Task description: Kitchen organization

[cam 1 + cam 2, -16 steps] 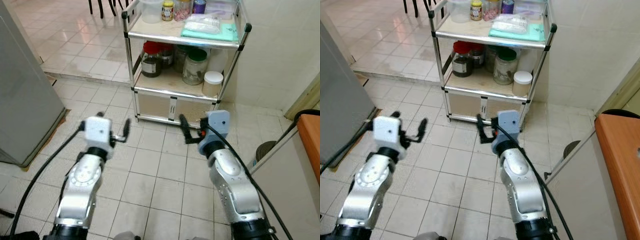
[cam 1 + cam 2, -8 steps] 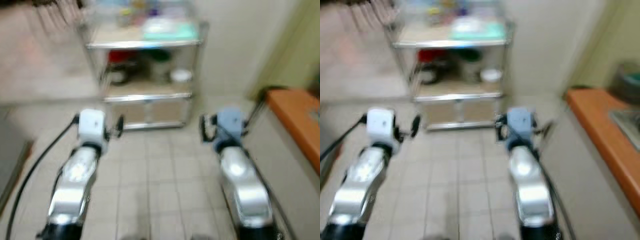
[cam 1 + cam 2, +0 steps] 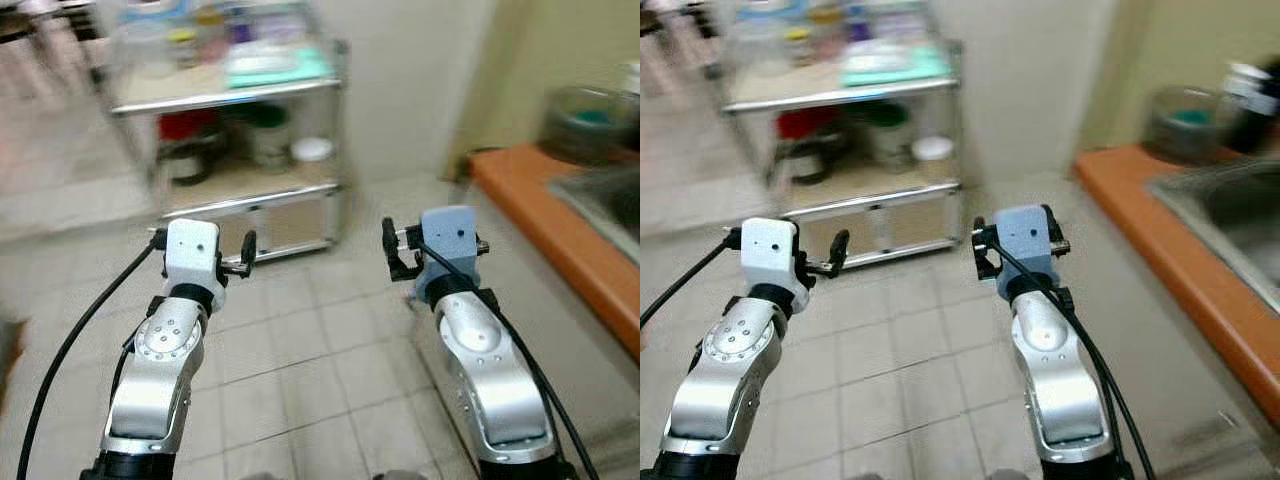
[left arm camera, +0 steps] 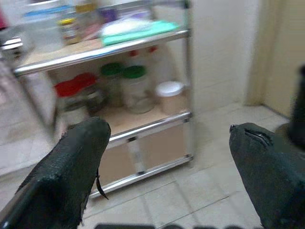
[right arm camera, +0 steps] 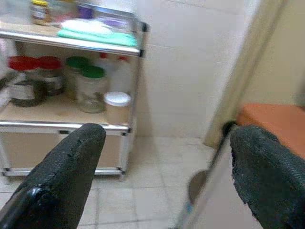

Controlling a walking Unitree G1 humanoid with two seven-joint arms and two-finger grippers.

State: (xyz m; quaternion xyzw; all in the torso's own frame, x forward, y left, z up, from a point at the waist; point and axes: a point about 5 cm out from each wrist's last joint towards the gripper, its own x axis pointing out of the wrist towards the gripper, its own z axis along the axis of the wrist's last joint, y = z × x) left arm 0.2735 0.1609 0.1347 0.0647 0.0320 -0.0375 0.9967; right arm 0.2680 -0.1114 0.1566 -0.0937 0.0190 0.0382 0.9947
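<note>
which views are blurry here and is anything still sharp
Left and right eye views: the shelf cart and the orange counter are smeared by motion, while both arms stay fairly crisp. Left wrist view: jars soft, the fingertips sharper. Right wrist view: mild blur, even light, no glare.

We see a metal shelving cart [image 3: 335,120] against the white tiled wall [image 3: 410,80], standing on a pale tiled floor [image 3: 300,350]. Its top shelf holds a teal cloth [image 4: 143,29] and blurred jars — the middle shelf holds green-lidded jars [image 5: 90,86], red-lidded jars [image 5: 21,78] and a white-lidded container [image 5: 117,107]. To the right runs an orange surface [image 3: 1160,250] with a steel sink [image 3: 1240,215].
</note>
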